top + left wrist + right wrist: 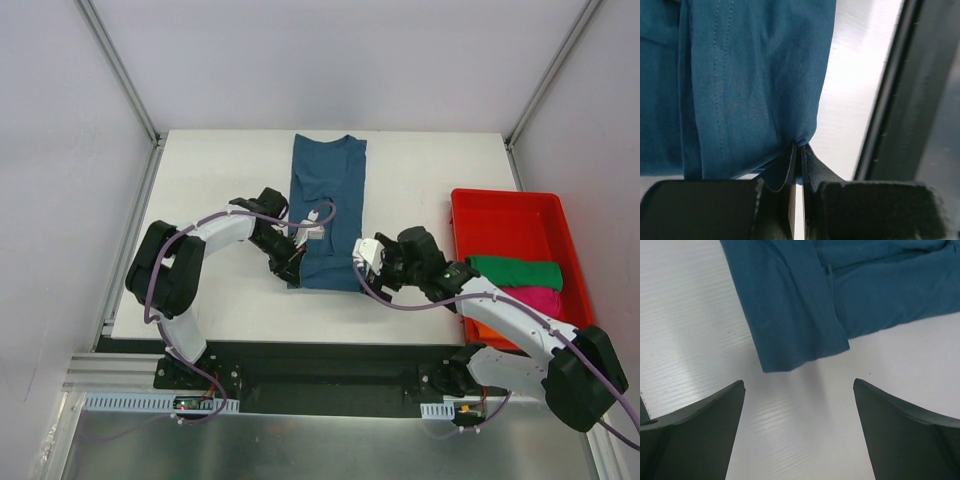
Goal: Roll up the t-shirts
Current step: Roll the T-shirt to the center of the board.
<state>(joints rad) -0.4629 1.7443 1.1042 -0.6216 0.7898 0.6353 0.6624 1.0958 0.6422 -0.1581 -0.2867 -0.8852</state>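
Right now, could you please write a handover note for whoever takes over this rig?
Left gripper: shut on the near left corner of the teal t-shirt.
Right gripper: open, empty, just short of its near right corner.
That shirt: folded into a strip on the table, unrolled.
Green shirt and pink shirt: in the red bin, apparently rolled.
Left: roll the teal one.

Tally by kind, top cam
There were 4 tees: teal t-shirt (328,215), green t-shirt (515,272), pink t-shirt (537,298), orange t-shirt (480,330); 1 red plastic bin (505,196); 2 arms: left arm (225,228), right arm (505,308); 1 table (220,180).
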